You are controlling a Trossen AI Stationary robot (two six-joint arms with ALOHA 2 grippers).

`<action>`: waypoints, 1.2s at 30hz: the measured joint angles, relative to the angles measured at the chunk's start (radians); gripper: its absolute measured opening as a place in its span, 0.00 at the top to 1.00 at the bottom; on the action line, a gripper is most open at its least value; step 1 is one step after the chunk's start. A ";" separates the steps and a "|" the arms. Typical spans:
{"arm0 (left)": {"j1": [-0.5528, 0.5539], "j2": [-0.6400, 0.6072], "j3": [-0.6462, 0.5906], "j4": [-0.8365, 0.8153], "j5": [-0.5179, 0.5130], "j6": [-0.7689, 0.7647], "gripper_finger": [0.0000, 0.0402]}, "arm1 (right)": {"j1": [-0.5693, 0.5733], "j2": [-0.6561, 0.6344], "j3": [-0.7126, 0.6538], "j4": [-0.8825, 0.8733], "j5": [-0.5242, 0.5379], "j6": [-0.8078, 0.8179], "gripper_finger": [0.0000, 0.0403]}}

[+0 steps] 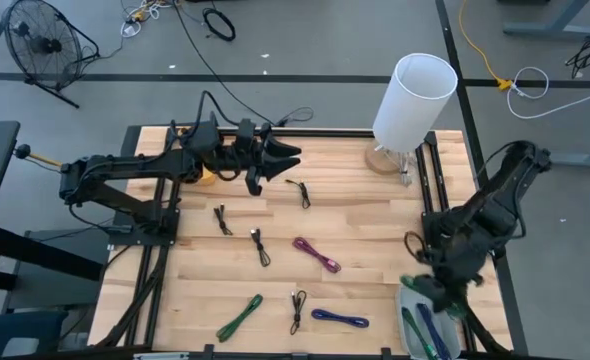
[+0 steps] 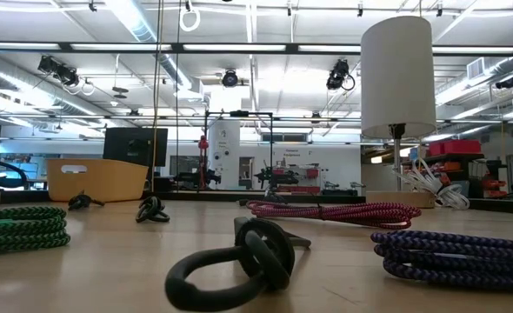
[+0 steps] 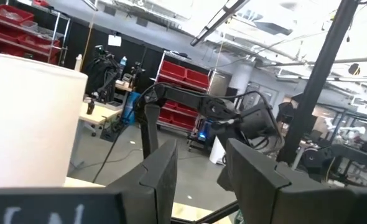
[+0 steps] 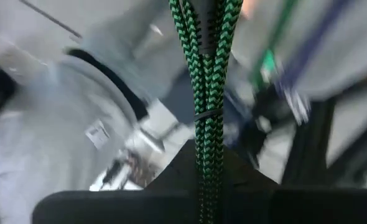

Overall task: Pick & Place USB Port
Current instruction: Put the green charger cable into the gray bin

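Right gripper [image 1: 437, 292] at about 4 o'clock on the table, hanging just over the clear bin [image 1: 407, 300] at the table's front right corner; jaws closed on a green braided cable [image 4: 206, 74], which the right wrist view shows bunched and running straight out between the fingers. The bin already holds cables, green and blue strands visible. Left gripper [image 1: 287, 153] parked at about 12 o'clock, held above the wood, jaws narrowly parted and empty. Risk, as I judge it: the cable is a loose folded bundle, so on release a loop may drape over the bin rim and slide out onto the table; letting go too high or off-centre would cause that. Strands already in the bin could also snag the fingers. Still on the table: purple cable [image 1: 317, 254] near centre, blue cable [image 1: 340, 319] at 6 o'clock, another green cable [image 1: 240, 316] at 7 o'clock, several small black cables [image 1: 260, 245] from centre toward 11. White lamp [image 1: 413, 98] stands at 1 o'clock, well apart from the bin. Nothing sits between the right gripper and the bin; the metal frame rail [image 1: 430, 180] along the right edge is close by the arm
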 joint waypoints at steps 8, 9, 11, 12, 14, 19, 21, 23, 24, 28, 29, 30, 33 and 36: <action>0.000 0.001 0.000 -0.001 0.014 0.003 0.65 | 0.078 0.117 0.000 0.076 -0.096 0.153 0.97; 0.000 0.001 0.000 -0.001 0.023 0.003 0.65 | 0.078 0.137 0.000 0.079 -0.100 0.153 0.97; 0.000 0.001 0.000 -0.002 0.041 0.003 0.65 | 0.078 0.180 0.000 0.095 -0.132 0.154 0.97; 0.000 0.001 0.000 -0.002 0.052 0.003 0.65 | 0.078 0.202 0.000 0.097 -0.154 0.157 0.97; 0.000 0.001 0.000 -0.002 0.065 -0.002 0.65 | 0.078 0.245 0.000 0.100 -0.215 0.169 0.97; 0.000 0.001 0.000 -0.002 0.093 -0.008 0.65 | 0.076 0.331 0.000 0.134 -0.310 0.183 0.97; 0.000 0.001 0.000 -0.002 0.100 -0.009 0.65 | 0.067 0.347 0.000 0.141 -0.265 0.179 0.97; 0.000 0.001 -0.001 -0.003 0.104 -0.009 0.65 | 0.057 0.365 -0.001 0.144 -0.233 0.173 0.97; 0.000 0.001 -0.001 -0.005 0.104 -0.009 0.65 | 0.052 0.373 -0.005 0.144 -0.224 0.171 0.97; -0.001 0.001 -0.001 -0.009 0.105 -0.009 0.65 | 0.050 0.399 -0.034 0.144 -0.270 0.179 0.97; -0.001 0.001 -0.001 -0.010 0.105 -0.009 0.65 | 0.050 0.401 -0.044 0.144 -0.282 0.180 0.97; -0.001 0.001 -0.001 -0.011 0.106 -0.009 0.65 | 0.049 0.401 -0.055 0.144 -0.283 0.181 0.97; -0.001 0.001 -0.001 -0.013 0.133 -0.009 0.65 | 0.032 0.389 -0.105 0.166 -0.255 0.177 0.97; -0.001 0.001 -0.001 -0.023 0.140 -0.009 0.65 | 0.023 0.387 -0.176 0.269 -0.249 0.175 0.97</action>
